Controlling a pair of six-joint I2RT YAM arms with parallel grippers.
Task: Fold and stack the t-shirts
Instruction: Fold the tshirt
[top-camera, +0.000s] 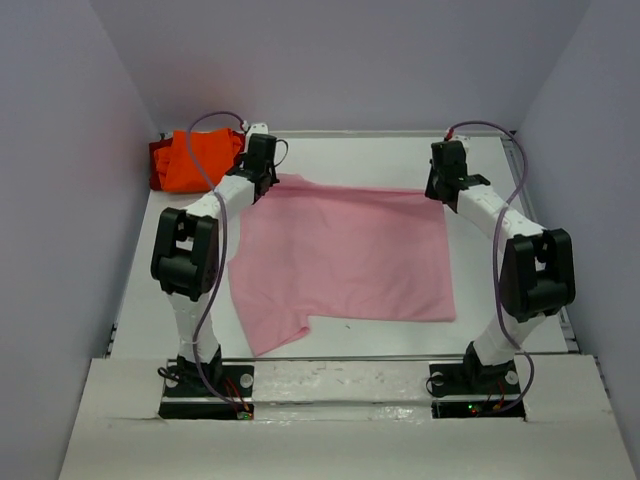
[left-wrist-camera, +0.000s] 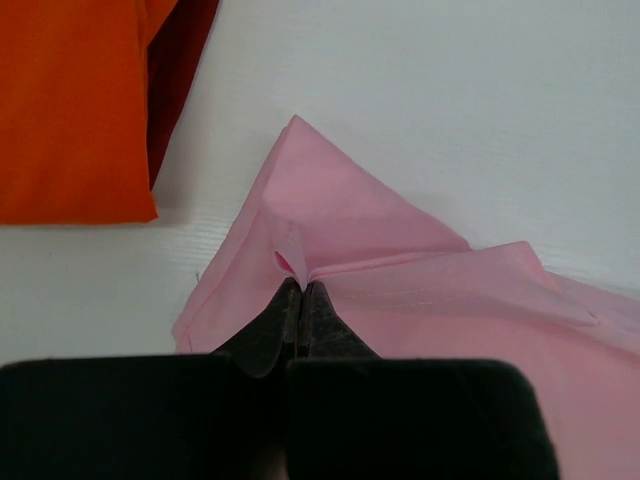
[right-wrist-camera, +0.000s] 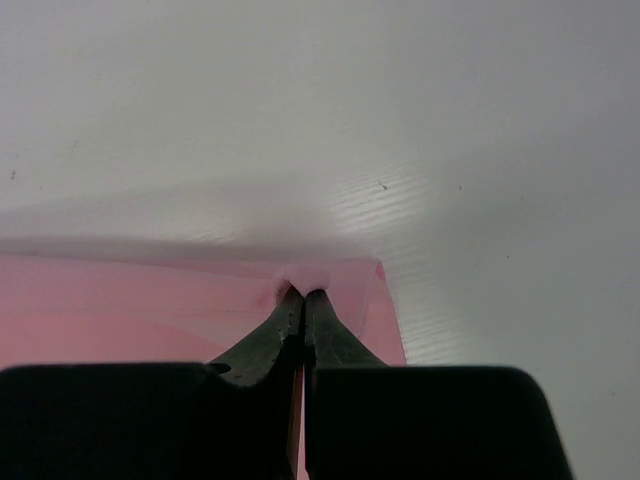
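A light pink t-shirt (top-camera: 345, 255) lies spread flat across the middle of the table. My left gripper (top-camera: 257, 182) is shut on its far left corner, pinching a small fold of pink cloth (left-wrist-camera: 290, 262) between the tips. My right gripper (top-camera: 441, 186) is shut on the far right corner, where a bump of pink cloth (right-wrist-camera: 310, 275) bulges over the closed tips. Orange t-shirts (top-camera: 190, 158) sit folded in a pile at the far left corner of the table; in the left wrist view this orange pile (left-wrist-camera: 70, 110) fills the upper left.
The white table (top-camera: 360, 150) is boxed in by pale walls at the left, back and right. The orange pile lies just left of my left gripper. A raised white ledge (top-camera: 340, 375) runs along the near edge between the arm bases.
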